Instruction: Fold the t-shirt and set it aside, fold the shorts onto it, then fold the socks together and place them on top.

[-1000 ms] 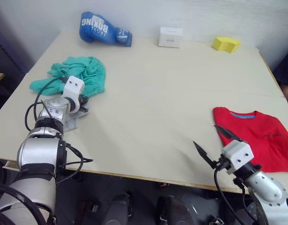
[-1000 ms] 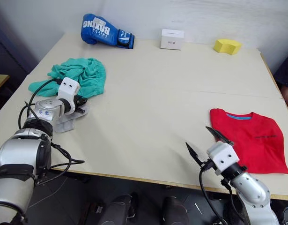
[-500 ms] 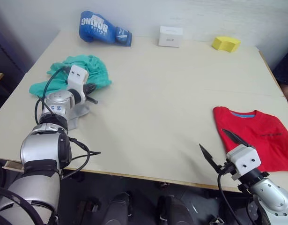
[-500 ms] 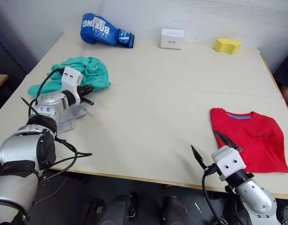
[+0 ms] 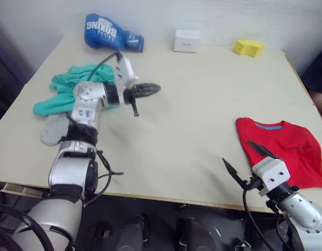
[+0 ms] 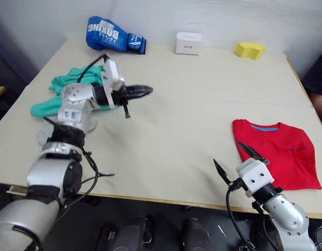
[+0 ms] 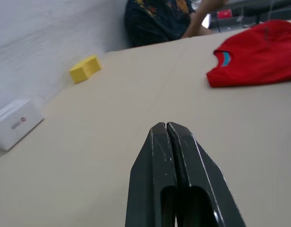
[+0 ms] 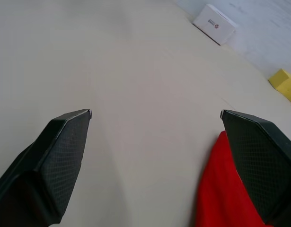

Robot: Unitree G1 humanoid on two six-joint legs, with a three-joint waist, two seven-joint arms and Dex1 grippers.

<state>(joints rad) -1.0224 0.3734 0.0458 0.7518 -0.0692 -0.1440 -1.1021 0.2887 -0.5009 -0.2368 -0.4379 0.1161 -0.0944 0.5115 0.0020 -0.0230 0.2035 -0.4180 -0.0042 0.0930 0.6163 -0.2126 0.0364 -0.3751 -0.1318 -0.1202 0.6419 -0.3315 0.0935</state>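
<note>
My left gripper (image 5: 150,89) moving, pressed together, empty, the shorts (image 5: 71,89) behind it; right gripper (image 5: 243,163) spread beside the t-shirt (image 5: 284,151), folded. Shorts next, I judge.

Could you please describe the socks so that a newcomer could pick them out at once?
Start at the table's left side, where the teal shorts lie bunched. The socks lie just nearer the front edge, touching that heap: a small, flat, light grey knitted patch, far smaller than either garment.
</note>
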